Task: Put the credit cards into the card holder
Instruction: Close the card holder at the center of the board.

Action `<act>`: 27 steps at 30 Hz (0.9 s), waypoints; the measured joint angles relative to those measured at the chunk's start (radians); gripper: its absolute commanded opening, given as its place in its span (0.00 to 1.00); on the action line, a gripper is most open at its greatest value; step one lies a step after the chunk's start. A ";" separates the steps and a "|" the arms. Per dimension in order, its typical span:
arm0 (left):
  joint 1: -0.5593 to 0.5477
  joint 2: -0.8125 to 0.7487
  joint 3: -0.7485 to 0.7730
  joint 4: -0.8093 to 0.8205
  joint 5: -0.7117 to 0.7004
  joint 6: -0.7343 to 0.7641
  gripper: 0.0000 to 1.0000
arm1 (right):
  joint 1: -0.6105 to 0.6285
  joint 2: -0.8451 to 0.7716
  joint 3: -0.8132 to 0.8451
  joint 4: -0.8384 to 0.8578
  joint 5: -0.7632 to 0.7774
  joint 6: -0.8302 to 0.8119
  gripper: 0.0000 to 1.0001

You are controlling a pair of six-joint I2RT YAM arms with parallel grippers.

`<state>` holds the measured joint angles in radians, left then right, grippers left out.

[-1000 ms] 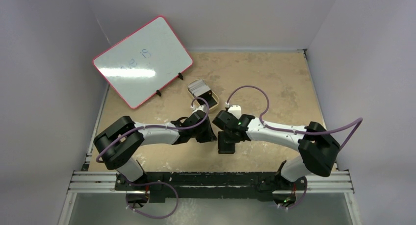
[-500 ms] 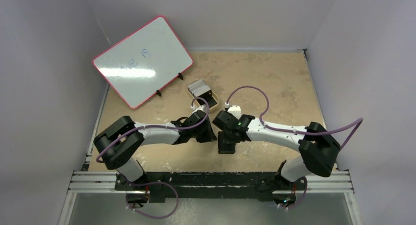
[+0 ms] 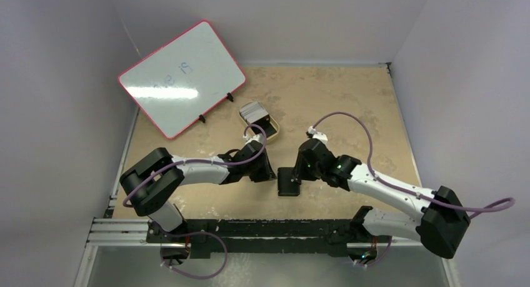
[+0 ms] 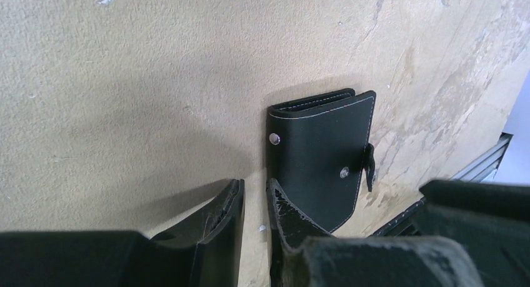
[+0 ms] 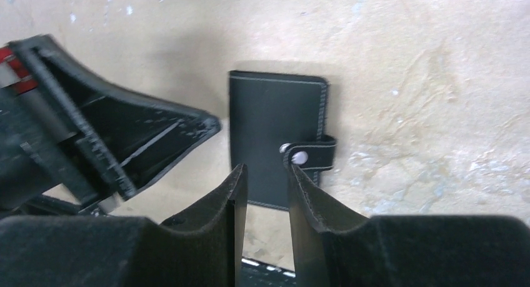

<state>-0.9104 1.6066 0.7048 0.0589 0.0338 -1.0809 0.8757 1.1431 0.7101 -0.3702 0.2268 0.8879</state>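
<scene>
Note folded-shut card holder (image 5: pixel 275 137) flat on table (image 3: pixel 337 105), just ahead of parted, empty jaws of right gripper (image 5: pixel 265 169) and just beside narrowly parted, empty jaws of left gripper (image 4: pixel 256 192); credit cards (image 3: pixel 252 109) stacked well beyond both.

I am holding my left gripper (image 4: pixel 255 187) low over the tan, mottled table (image 4: pixel 125 80), its two black fingers (image 4: pixel 219 218) standing a narrow gap apart with only bare surface showing between them. The small black folding wallet (image 4: pixel 322 156) is lying closed and flat just ahead, white stitching running along its edges and its snap tab wrapping over the right edge. One fingertip is overlapping its near corner, touching or not I cannot tell, while a blurred black bulk (image 4: pixel 481 202) is sitting at the lower right.
</scene>
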 measured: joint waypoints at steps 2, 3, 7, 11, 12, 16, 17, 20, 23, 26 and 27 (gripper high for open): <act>0.000 0.000 0.000 0.001 0.000 0.000 0.18 | -0.051 -0.026 -0.050 0.035 -0.036 -0.014 0.34; 0.000 0.000 0.000 0.001 0.000 0.000 0.18 | -0.081 -0.041 -0.080 0.061 -0.060 -0.020 0.35; 0.000 0.000 0.000 0.003 0.005 0.000 0.18 | -0.175 -0.101 -0.191 0.154 -0.163 -0.037 0.35; 0.000 0.000 0.000 0.006 0.012 -0.001 0.18 | -0.231 -0.121 -0.259 0.250 -0.256 -0.037 0.35; 0.000 0.000 0.000 0.007 0.014 -0.001 0.18 | -0.242 -0.122 -0.273 0.274 -0.278 -0.036 0.35; 0.000 0.001 0.000 0.008 0.017 -0.001 0.18 | -0.270 -0.123 -0.309 0.343 -0.334 -0.036 0.34; 0.000 0.002 0.000 0.009 0.018 -0.001 0.18 | -0.275 -0.122 -0.313 0.356 -0.346 -0.035 0.34; 0.000 0.011 0.000 0.015 0.023 -0.001 0.18 | -0.288 -0.121 -0.322 0.395 -0.369 -0.035 0.34; 0.000 0.019 0.000 0.027 0.029 -0.001 0.18 | -0.295 -0.109 -0.328 0.425 -0.385 -0.036 0.34; 0.000 0.021 0.000 0.030 0.031 -0.001 0.18 | -0.300 -0.095 -0.335 0.441 -0.398 -0.036 0.34; 0.000 0.021 0.000 0.030 0.031 -0.001 0.18 | -0.300 -0.090 -0.338 0.443 -0.402 -0.035 0.34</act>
<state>-0.9104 1.6276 0.7048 0.0887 0.0647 -1.0821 0.5755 1.0531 0.3725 0.0727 -0.1749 0.8524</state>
